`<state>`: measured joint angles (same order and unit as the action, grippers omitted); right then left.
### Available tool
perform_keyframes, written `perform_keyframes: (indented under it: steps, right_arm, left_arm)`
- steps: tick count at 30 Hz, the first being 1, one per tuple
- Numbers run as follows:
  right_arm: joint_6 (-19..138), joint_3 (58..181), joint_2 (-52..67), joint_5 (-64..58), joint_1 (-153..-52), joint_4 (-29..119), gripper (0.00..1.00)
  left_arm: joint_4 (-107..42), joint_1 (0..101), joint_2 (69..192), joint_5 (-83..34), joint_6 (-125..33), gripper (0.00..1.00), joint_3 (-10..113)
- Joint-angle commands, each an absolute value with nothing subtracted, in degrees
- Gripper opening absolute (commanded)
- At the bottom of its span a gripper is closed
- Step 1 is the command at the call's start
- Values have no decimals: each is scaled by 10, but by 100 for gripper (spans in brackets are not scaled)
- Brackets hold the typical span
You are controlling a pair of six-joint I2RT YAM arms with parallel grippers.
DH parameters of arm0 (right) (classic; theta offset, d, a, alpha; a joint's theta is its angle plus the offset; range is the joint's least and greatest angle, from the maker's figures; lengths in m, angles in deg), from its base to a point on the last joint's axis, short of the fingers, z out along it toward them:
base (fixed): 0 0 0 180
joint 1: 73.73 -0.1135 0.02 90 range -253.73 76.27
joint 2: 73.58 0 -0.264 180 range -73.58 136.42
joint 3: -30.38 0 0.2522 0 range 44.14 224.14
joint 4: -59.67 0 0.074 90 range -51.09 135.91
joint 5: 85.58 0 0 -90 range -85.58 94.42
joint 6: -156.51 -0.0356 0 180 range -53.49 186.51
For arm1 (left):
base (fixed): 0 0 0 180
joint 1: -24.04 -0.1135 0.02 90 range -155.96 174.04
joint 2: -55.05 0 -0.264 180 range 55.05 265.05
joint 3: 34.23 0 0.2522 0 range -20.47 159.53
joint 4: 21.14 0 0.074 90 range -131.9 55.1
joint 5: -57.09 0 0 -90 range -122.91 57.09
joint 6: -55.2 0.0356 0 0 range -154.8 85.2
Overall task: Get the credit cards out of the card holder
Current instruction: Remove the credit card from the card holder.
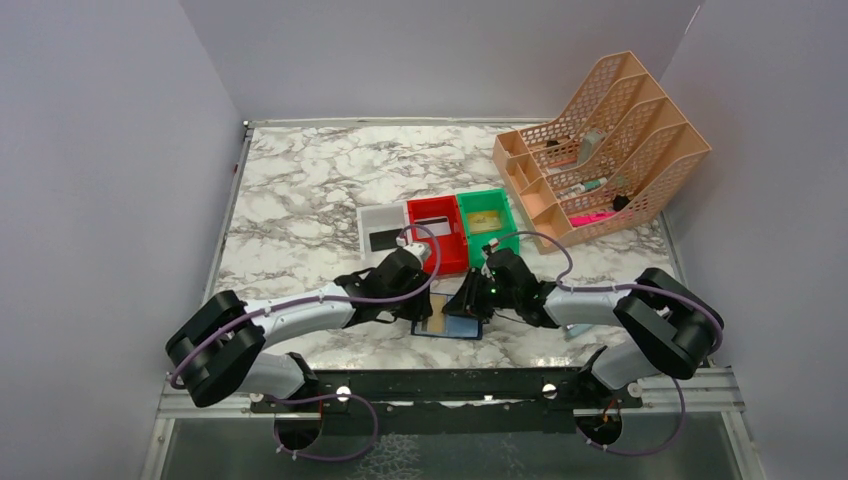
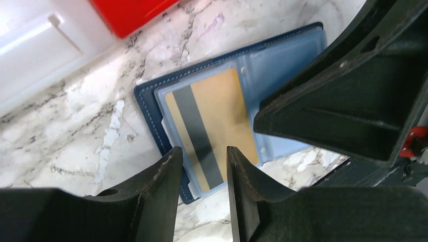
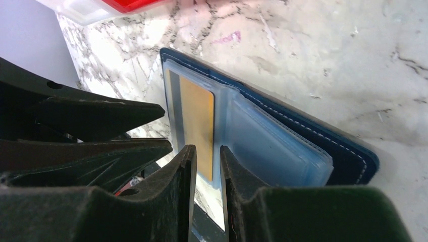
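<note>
1. Directly beneath both hands, the card holder point(image 1: 447, 322) lies open and flat on the bench point(image 2: 75, 126), clear sleeves facing up.
2. Just ahead of the left hand point(image 2: 202, 156), a gold credit card point(image 2: 222, 116) with a dark stripe sits fully inside its sleeve. No other cards show in the holder.
3. The left hand's fingers stand apart over the card's near end, with nothing between them. The right hand point(image 3: 204, 148) hovers at the fold beside the card, its fingers narrowly apart and nothing visibly caught.
4. The step in hand looks like getting a first purchase on the gold card.
5. The next move probably calls for one hand to pin the holder while the other pinches the card's edge and slides it out along the sleeve. Otherwise the whole holder may drag along.
</note>
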<state>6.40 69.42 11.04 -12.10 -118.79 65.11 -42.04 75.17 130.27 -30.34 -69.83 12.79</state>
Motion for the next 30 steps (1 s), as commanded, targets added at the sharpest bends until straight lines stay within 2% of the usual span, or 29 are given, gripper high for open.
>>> perform_keyframes:
  steps: [1, 6, 20, 28, 30]
  right_arm:
    - [88, 717, 107, -119, -1192, 635, 29]
    - [88, 719, 118, -127, -1192, 644, 29]
    - [61, 714, 163, -139, -1192, 668, 27]
    - [23, 700, 178, -152, -1192, 712, 25]
    - [21, 698, 174, -136, -1191, 692, 25]
  left_arm:
    - [-431, 753, 1329, -327, -701, 41, 165]
    - [-413, 753, 1355, -294, -703, 30, 157]
    - [-407, 753, 1350, -279, -716, 21, 105]
    - [-410, 753, 1330, -287, -720, 19, 97]
    - [-423, 753, 1313, -311, -722, 26, 102]
